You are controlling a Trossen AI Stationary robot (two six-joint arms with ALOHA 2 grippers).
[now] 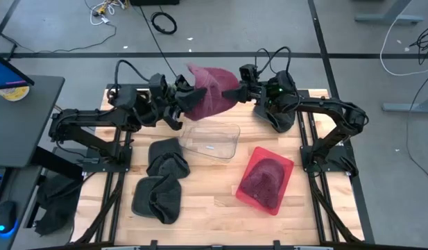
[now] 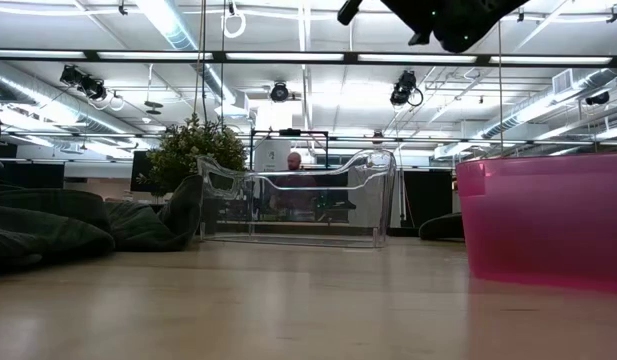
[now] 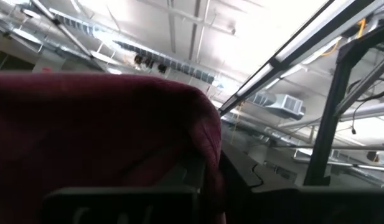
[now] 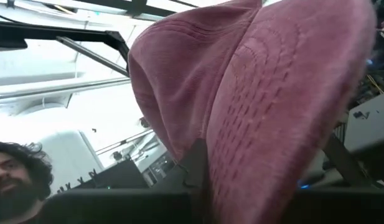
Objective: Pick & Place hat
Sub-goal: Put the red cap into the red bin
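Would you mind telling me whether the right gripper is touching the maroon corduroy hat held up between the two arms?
Touching. In the right wrist view the maroon corduroy hat is pinched in the right gripper.

so the hat (image 1: 212, 94) is up off the table at the back, between the left gripper (image 1: 188, 96) and right gripper (image 1: 236, 90), above the far edge of the clear bin (image 1: 211, 141). Other bin (image 1: 266, 180) sits right of it with another hat (image 1: 262, 182) inside. Two dark hats (image 1: 163, 182) lie left of the clear bin
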